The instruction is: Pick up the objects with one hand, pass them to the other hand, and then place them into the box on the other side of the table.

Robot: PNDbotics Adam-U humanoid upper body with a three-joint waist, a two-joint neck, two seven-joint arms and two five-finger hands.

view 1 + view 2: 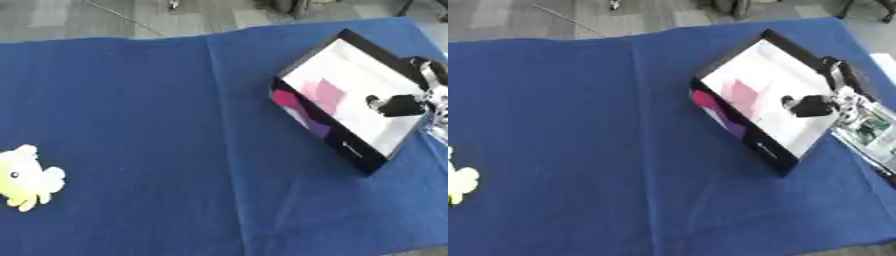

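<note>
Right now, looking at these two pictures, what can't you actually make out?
- Robot's right hand, over the black-walled box with white floor: fingers too blurred to read as open or shut, both views.
- Pink patch inside the box: shape unclear, blurred.
- Yellow soft toy: cut by the left edge, mostly lost in the right eye view.
- Left hand: outside both views.

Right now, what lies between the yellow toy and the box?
Nothing but bare blue cloth between the yellow toy and the box; the left eye view shows it best.
</note>
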